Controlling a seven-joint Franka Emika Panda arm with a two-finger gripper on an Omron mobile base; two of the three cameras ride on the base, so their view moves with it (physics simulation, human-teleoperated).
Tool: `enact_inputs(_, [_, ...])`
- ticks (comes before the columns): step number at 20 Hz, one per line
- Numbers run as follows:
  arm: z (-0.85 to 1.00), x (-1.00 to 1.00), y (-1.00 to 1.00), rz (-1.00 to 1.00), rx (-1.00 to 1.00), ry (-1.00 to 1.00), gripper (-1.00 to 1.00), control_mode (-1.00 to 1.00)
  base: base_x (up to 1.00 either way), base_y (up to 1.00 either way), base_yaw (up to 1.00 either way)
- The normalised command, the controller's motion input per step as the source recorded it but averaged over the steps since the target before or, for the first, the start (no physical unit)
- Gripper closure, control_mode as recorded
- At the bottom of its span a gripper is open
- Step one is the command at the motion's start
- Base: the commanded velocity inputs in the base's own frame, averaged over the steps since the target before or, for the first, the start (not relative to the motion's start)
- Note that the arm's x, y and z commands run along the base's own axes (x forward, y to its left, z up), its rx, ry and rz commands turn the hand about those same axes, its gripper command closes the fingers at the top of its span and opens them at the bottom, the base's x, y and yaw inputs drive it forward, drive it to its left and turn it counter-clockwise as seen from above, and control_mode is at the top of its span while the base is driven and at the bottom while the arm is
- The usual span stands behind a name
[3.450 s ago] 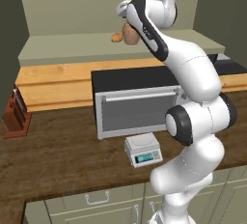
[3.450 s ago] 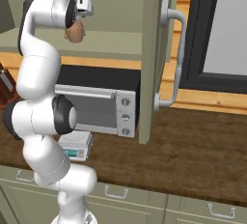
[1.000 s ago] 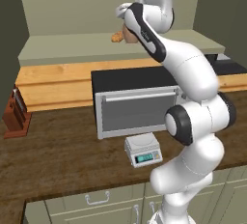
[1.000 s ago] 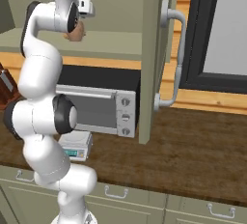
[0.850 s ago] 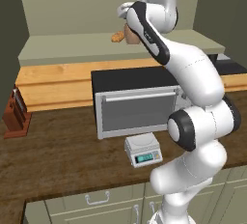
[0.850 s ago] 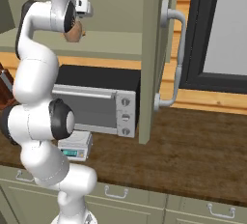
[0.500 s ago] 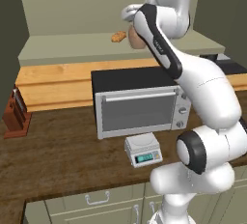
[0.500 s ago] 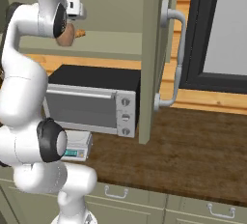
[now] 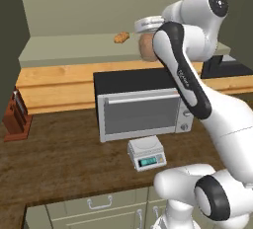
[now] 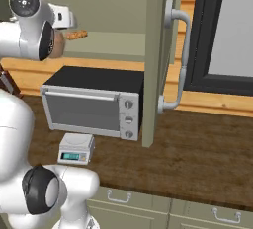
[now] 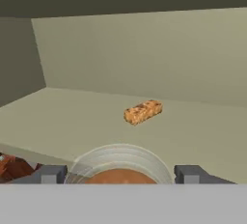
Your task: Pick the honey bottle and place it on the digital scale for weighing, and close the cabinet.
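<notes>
Honey bottle (image 9: 147,47) clamped between jaws, held high outside cabinet (image 10: 157,50), ready for lowering onto digital scale (image 9: 146,152).

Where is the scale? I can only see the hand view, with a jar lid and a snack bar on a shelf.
Observer: The scale sits on the wooden counter, just in front of the toaster oven.
Operator: Is my jar up high?
Observer: Yes. The claw holds the honey bottle in the air, above the oven's top.
Operator: Is the cupboard shut?
Observer: No. The cabinet door stands open, to the right of the oven.
</notes>
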Motion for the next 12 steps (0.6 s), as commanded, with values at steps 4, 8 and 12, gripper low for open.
enact_inputs(4, [-0.14,-0.85,-0.3,0.14,0.0,-0.05,1.0,-1.0,0.0,0.0,0.0])
enact_inputs(8, [-0.39,-0.49,-0.27,0.24,0.0,-0.06,1.0,-1.0,0.0,0.0,0.0])
enact_inputs(12, [-0.67,-0.19,0.0,0.31,0.0,-0.01,1.0,-1.0,0.0,0.0,0.0])
